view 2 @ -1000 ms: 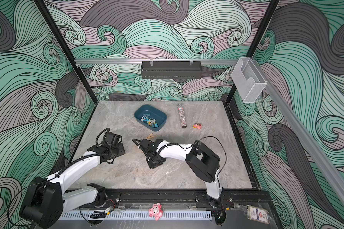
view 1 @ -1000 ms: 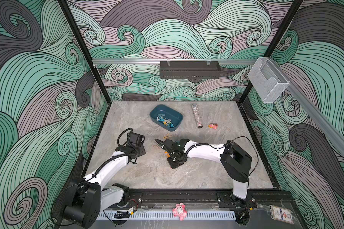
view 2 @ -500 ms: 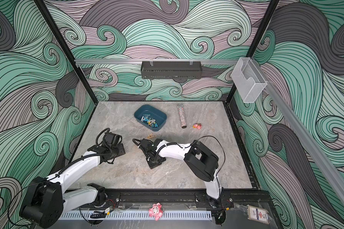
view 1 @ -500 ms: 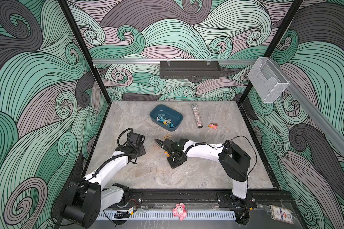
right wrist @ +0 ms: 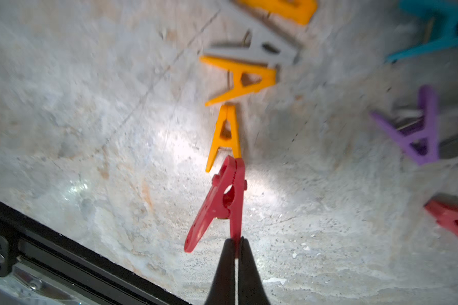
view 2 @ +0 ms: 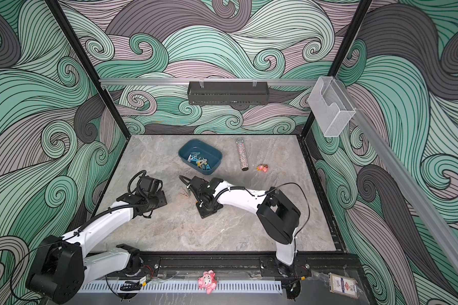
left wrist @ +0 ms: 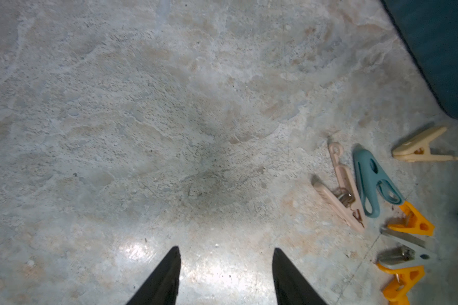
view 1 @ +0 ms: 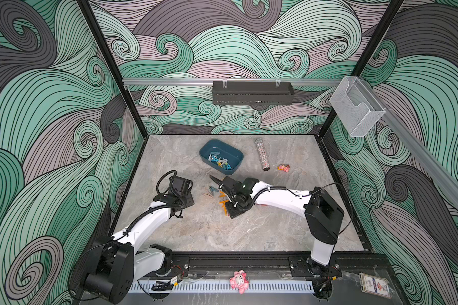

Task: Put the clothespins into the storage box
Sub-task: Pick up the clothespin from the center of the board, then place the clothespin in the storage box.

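The dark teal storage box stands at the back middle of the table, and several clothespins lie inside it. More clothespins are scattered in front of the box, under my right wrist. My right gripper is shut on one leg of a red clothespin, whose tip meets an orange one. Grey, purple and teal pins lie around. My left gripper is open over bare table, with beige and teal pins to one side.
A glitter tube and a small pink-orange toy lie right of the box. A black perforated tray hangs on the back wall and a clear holder on the right one. A pink toy figure sits on the front rail.
My right gripper has closed its jaws and the right arm has risen slightly. The left arm has not moved.
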Controlling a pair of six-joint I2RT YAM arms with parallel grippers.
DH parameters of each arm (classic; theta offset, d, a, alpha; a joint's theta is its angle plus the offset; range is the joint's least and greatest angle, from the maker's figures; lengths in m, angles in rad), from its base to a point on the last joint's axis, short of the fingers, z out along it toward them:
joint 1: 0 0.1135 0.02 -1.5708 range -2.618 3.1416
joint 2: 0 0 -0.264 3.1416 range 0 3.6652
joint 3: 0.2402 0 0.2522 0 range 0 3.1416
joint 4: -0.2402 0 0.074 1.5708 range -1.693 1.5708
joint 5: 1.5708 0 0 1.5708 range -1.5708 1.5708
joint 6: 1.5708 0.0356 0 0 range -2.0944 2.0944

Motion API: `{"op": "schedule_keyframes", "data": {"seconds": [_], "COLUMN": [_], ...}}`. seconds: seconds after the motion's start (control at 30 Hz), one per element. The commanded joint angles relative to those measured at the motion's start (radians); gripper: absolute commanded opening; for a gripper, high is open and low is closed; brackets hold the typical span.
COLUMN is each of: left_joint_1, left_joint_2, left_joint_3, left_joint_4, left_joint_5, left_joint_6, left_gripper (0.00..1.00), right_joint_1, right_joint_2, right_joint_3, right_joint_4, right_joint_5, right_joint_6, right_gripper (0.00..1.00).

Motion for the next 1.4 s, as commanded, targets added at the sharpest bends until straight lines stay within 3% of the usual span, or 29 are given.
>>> {"op": "schedule_keyframes", "data": {"seconds": [0.0, 0.23, 0.57, 0.63, 0.73, 0.87, 0.97, 1.13, 1.37], "left_joint_1": [-0.018, -0.077, -0.096, -0.096, -0.097, -0.096, -0.095, -0.106, -0.116], "left_joint_2": [0.001, -0.008, -0.032, -0.033, -0.037, -0.025, 0.029, 0.149, 0.259], "left_joint_3": [0.016, -0.006, -0.018, -0.013, -0.005, 0.027, 0.046, 0.086, 0.174], "left_joint_4": [0.031, 0.053, 0.043, 0.027, 0.015, -0.017, 0.008, 0.086, 0.095], "left_joint_5": [0.017, 0.015, 0.004, 0.003, 0.003, -0.019, 0.03, 0.121, 0.16], "left_joint_6": [0.007, -0.043, -0.066, -0.06, -0.037, -0.014, -0.021, -0.026, 0.017], "left_gripper": [0.58, 0.58, 0.59, 0.6, 0.61, 0.66, 0.68, 0.6, 0.48], "right_joint_1": [-0.073, -0.196, -0.281, -0.286, -0.287, -0.287, -0.282, -0.234, -0.164], "right_joint_2": [0.04, 0.204, 0.398, 0.422, 0.424, 0.341, 0.232, 0.046, -0.077], "right_joint_3": [0.119, 0.413, 0.679, 0.717, 0.751, 0.674, 0.512, 0.19, -0.036], "right_joint_4": [0.034, 0.055, 0.056, 0.055, 0.037, 0.035, 0.077, 0.191, 0.23], "right_joint_5": [0.043, 0.183, 0.223, 0.224, 0.239, 0.262, 0.256, 0.239, 0.251], "right_joint_6": [-0.039, -0.054, -0.056, -0.057, -0.06, -0.065, -0.041, 0.044, 0.164], "right_gripper": [0.01, 0.01, 0.03, 0.08, 0.26, 0.36, 0.38, 0.39, 0.4]}}
